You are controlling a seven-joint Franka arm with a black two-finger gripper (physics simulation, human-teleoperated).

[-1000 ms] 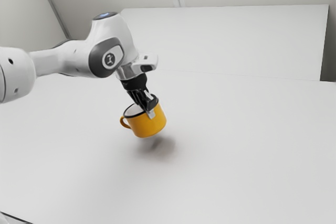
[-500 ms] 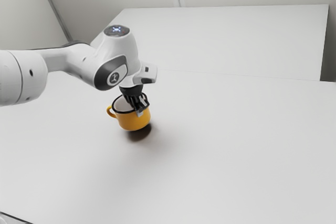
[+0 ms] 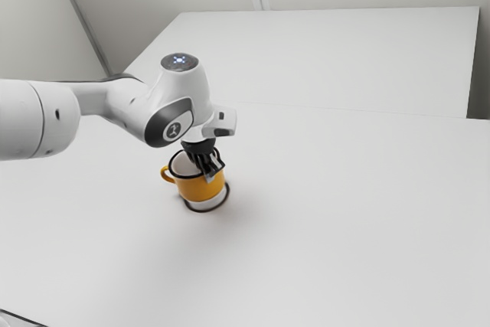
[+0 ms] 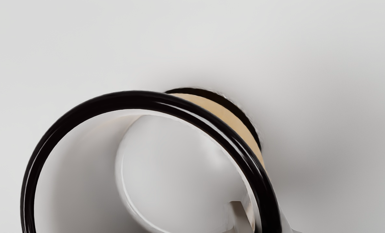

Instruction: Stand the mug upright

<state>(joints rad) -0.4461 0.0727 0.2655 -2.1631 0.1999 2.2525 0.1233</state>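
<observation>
Gripper (image 3: 212, 174) pinches the near-upright mug (image 3: 197, 188) by its wall, left of frame centre; final seating and release apparently remain.

1 smooth white table (image 3: 344, 212) spreads near to far. Left of centre in the exterior view, the yellow mug (image 3: 197, 188) stands upright over 1 dark curved edge (image 3: 205, 210); whether it touches the table is unclear.

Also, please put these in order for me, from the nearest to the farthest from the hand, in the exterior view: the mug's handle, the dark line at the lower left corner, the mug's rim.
1. Rim: right at the hand.
2. Handle: on the mug's side toward the exterior view's left.
3. Dark line: far off, lower left corner.
</observation>
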